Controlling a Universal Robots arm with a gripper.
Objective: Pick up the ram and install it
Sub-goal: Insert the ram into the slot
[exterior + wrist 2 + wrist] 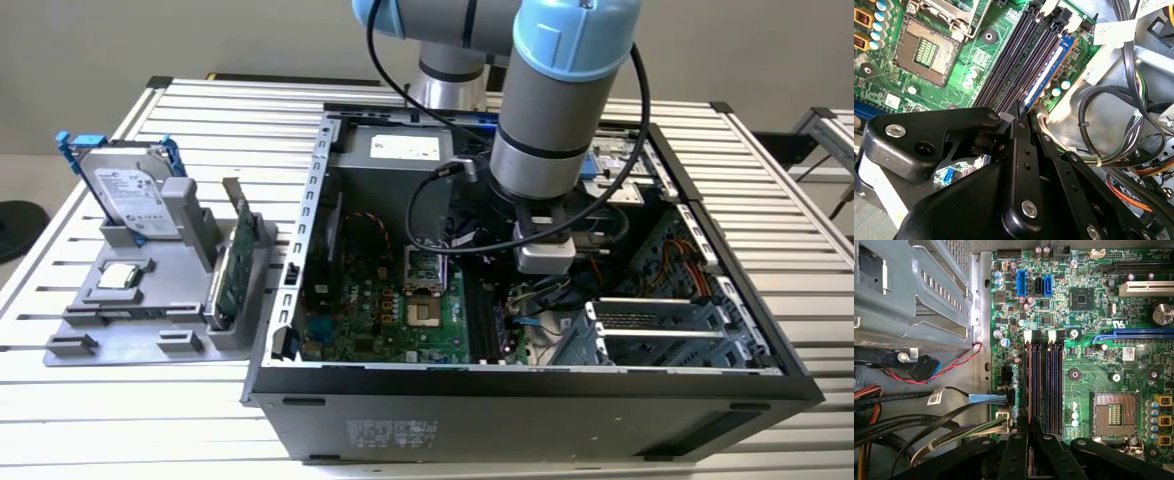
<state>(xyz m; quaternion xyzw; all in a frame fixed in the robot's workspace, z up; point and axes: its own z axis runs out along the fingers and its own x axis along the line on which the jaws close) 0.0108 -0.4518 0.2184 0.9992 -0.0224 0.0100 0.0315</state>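
Four memory slots (1043,382) run side by side on the green motherboard (1089,340), and our gripper (1030,440) sits low over one end of them, inside the open computer case (534,385). We see its black fingers (1019,120) drawn close together on a thin dark edge that looks like the ram (1030,460), though the linkage hides most of it. In the first wrist view that edge lines up with the outer slots, beside the empty CPU socket (1114,412). A hard drive (130,190) stands on the grey holder (147,300) outside the case.
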